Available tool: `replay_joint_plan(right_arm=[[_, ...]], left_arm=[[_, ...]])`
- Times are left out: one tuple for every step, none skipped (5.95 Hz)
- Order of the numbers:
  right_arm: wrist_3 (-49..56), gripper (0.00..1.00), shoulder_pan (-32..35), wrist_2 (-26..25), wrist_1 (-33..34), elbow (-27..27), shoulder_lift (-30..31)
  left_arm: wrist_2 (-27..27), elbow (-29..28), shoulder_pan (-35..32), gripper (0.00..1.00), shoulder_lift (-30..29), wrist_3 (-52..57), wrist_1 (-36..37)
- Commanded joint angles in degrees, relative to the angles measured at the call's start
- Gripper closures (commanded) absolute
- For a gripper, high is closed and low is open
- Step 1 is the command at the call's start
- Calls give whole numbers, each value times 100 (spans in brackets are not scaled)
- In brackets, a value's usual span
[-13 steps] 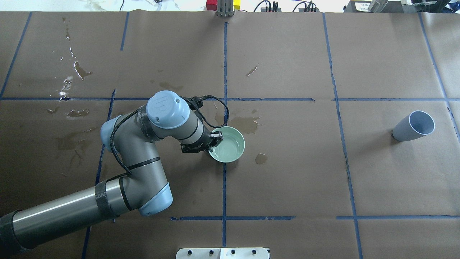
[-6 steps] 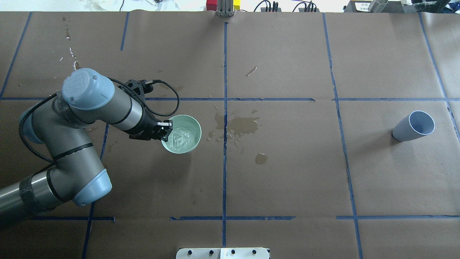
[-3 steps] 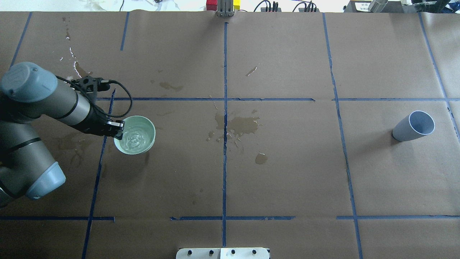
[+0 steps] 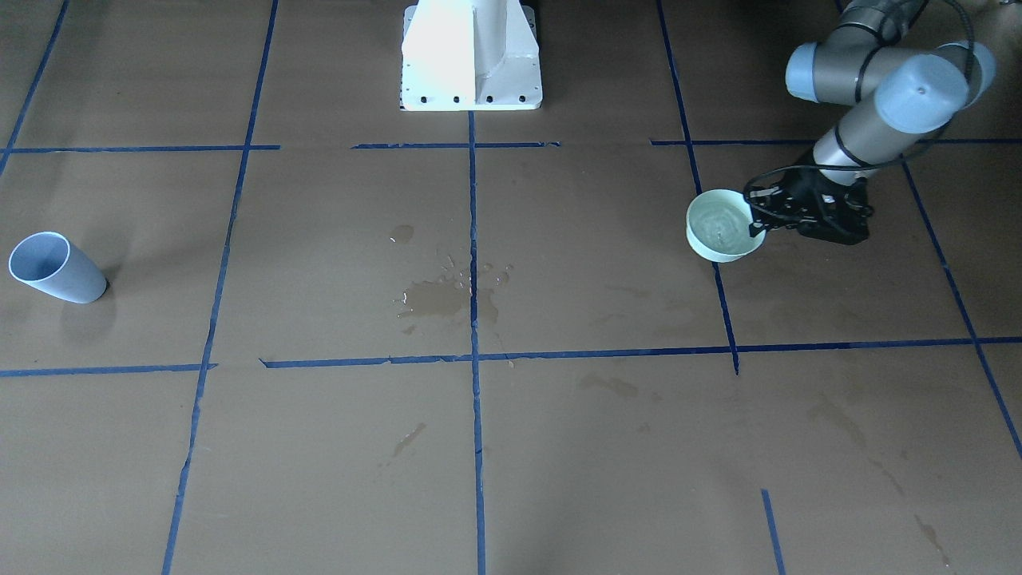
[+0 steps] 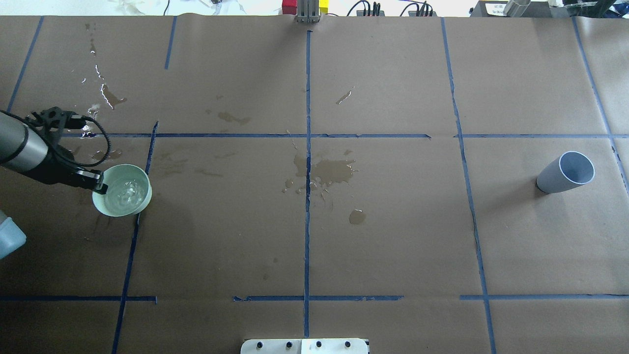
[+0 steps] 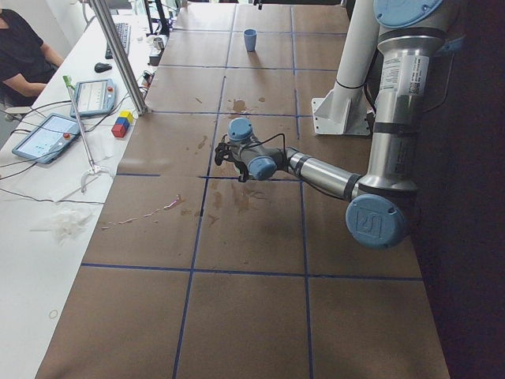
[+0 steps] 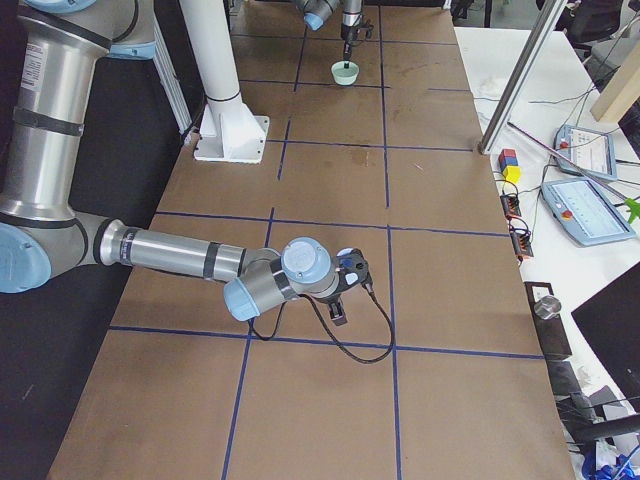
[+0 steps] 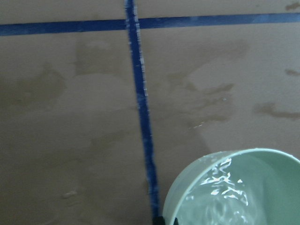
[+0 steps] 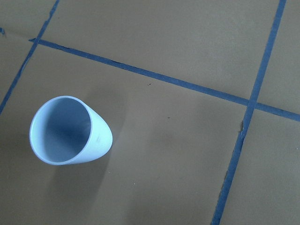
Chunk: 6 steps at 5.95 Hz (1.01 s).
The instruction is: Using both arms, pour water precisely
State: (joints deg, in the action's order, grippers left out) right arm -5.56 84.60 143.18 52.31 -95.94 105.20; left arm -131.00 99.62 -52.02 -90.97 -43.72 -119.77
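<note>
Far toward the robot's left of the dark wet puddle point(image 5: 331, 172) in the middle of the brown paper table cover point(image 5: 393, 236), a pale green round bowl point(image 5: 123, 191) sits in the grip of the black two-finger left gripper point(image 5: 100, 186). The left gripper is clamped on the bowl's rim, on the side turned away from the puddle, at the end of the silver-grey left arm point(image 5: 19, 147). Clear water point(image 8: 225, 192) lies in the bowl, its surface rippled and glinting. A blue tape line point(image 5: 130, 246) passes under the bowl's puddle-side edge. The bowl is held clear of the paper.

Well apart from the puddle on the opposite side, toward the robot's right, a light blue plastic cup point(image 5: 565, 173) stands upright on the paper, its open mouth showing a bare blue inner wall. The right arm point(image 7: 170, 250) reaches out low in the side view, and the right gripper point(image 7: 352, 270) is wide open.
</note>
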Motion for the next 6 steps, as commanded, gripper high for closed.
replay_joint_plan(right_arm=[[2,0,13,0,7,-4,0],[-6,0,13,0,7,-4,9],[-6,0,13,0,7,-4,9],[-6,0,4,0,7,-4,9],[-6,0,13,0,7,-39,27],[-6,0,4,0,7,-48,36]], left_arm=[[-504,-606,-831,100,360,1516,-99],[-532,-923,-1018,100,370,1890,-99],[-541,-1083,-1064,100,370,1911,-99],[-550,-1154,-1064,100,361,1903,-91],[-541,-1172,-1064,94,326,1851,-91],[-541,-1190,-1056,87,317,1850,-73]])
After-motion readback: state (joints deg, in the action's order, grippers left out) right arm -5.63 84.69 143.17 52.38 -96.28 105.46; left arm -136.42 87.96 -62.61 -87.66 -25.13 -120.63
